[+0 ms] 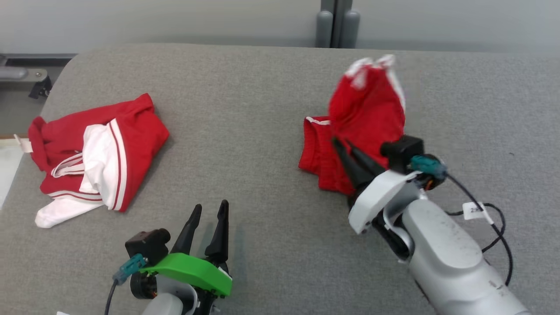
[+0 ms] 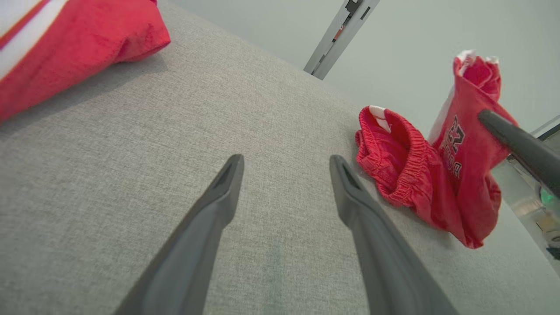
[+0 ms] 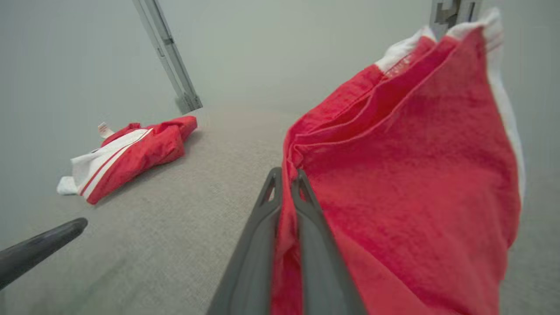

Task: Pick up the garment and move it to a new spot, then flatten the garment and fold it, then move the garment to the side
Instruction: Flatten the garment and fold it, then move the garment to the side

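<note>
Far off to the left of the left gripper, a second red-and-white bundle lies crumpled on the grey padded table, touched by neither arm. The left gripper hovers low over bare table, its two fingers spread wide and holding nothing. Well off to its right, the garment, red with white trim and dark block lettering, is pinched in the right gripper: the jaws are still nearly closed on a fold of cloth that runs between the fingers. Beyond the fingertips part of the cloth stands raised, white edge uppermost, while below and left of them a gathered red portion rests on the table.

I judge this the put-down at the end of a fold, with the right gripper just starting to let the cloth go. The next move calls for raising the right arm until the trailing part clears the table, then carrying it to open surface well apart from the other bundle, gripping firmly so the thin fold does not slip out
</note>
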